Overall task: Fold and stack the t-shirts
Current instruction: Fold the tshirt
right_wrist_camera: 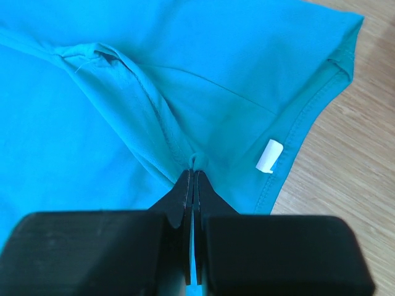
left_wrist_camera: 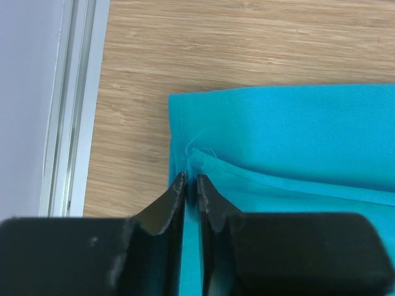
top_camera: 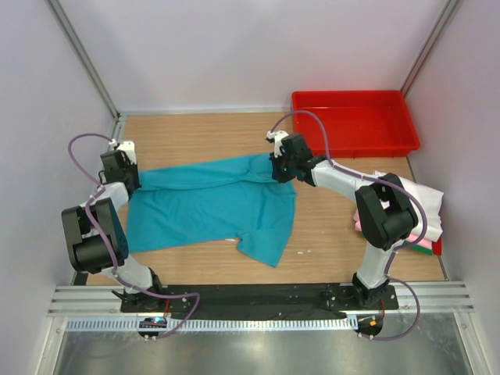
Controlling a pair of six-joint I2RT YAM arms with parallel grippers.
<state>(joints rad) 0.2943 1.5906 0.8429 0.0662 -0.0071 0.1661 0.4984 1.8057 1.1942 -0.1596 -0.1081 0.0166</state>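
- While the teal t-shirt (top_camera: pixel 211 207) is lying half-spread and rumpled across the middle of the table (top_camera: pixel 336 226), it is being pinched at two spots, one at each end.
- A corner of the hem at the shirt's left end is being nipped by the left claw (left_wrist_camera: pixel 190 179). It is nearly closed, with only a sliver of gap showing and cloth sitting in it.
- A ridge of fabric near the collar, just beside the white neck label (right_wrist_camera: pixel 269 155), is being clamped by the fully closed right claw (right_wrist_camera: pixel 192 172).
- Handling-wise, tbh, thin knit cloth is being dealt with here: light, soft, zero stiffness. Anything not being gripped is probably going to sag and drag.
- Hems and the collar seam are being judged the best places to grab, since the doubled stitching is giving the pads more to bite on.
- One sleeve is lying bunched toward the near edge, so a snag or stray crease there is being counted as the likely trouble.
- Folded t-shirts (top_camera: pixel 426 207), white on top with pink and green peeking out below, are being stacked at the table's right side, partly hidden by the right arm.
- The surface is being read as smooth wood-look laminate, so cloth should be sliding easily on it.
- A red tray (top_camera: pixel 351 125) is sitting in the far right corner. The whole spot is being boxed in by pale walls (top_camera: pixel 234 55), with a metal rail (left_wrist_camera: pixel 68 105) along the left edge.
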